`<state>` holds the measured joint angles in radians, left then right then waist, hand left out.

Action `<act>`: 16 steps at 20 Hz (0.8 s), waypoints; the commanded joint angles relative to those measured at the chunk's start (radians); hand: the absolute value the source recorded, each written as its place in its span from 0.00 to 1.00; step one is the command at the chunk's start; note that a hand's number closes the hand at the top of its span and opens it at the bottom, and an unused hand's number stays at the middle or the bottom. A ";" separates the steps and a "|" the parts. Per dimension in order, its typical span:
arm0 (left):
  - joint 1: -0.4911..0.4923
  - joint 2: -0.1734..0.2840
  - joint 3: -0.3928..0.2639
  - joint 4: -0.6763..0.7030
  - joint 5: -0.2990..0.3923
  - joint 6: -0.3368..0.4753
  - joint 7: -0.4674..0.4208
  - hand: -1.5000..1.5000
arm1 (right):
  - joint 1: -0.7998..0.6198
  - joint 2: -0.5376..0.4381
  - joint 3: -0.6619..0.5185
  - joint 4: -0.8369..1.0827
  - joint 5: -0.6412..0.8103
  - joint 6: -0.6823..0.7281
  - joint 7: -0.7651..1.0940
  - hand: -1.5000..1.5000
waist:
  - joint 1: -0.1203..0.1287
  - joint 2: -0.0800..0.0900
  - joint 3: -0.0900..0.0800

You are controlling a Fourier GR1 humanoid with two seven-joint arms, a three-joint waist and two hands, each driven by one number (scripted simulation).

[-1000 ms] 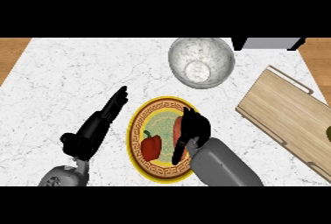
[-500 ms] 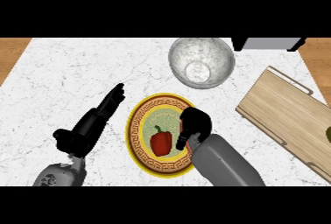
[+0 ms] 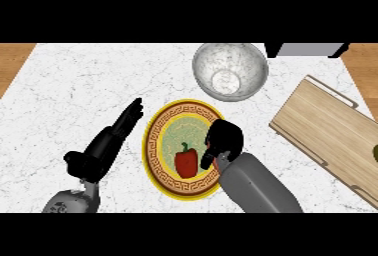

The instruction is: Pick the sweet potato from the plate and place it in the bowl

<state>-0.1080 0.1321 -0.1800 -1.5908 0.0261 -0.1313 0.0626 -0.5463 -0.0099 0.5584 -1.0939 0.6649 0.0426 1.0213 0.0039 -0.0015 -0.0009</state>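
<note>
A yellow plate (image 3: 161, 150) with a patterned rim lies at the counter's middle, and a red bell pepper (image 3: 186, 162) sits on it. My right hand (image 3: 224, 140) rests over the plate's right part with its fingers curled downward. It hides the sweet potato, which shows nowhere else on the plate. The speckled grey bowl (image 3: 230, 70) stands beyond the plate, toward the back right, with nothing visible inside. My left hand (image 3: 111, 142) lies open on the counter just left of the plate, fingers straight and pointing away from me.
A wooden cutting board (image 3: 328, 132) lies slanted at the right, with a small green thing (image 3: 375, 153) at the view's right edge. A dark appliance (image 3: 306, 49) stands behind the bowl. White marble counter stretches to the left.
My right hand has curled tighter over the plate's right part. The pepper now shows fully beside it. The left arm has shifted only slightly.
</note>
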 commanded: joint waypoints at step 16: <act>-0.057 -0.014 -0.026 0.026 -0.004 -0.049 -0.002 0.50 | -0.712 0.010 0.116 0.454 0.058 -0.276 0.118 1.00 | 0.103 0.019 -0.001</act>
<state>-0.1828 0.0998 -0.2187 -1.5533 0.0108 -0.1652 0.0686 -1.1566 -0.0056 0.6755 -0.6854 0.6692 -0.1052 1.0420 0.1032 0.0205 -0.0014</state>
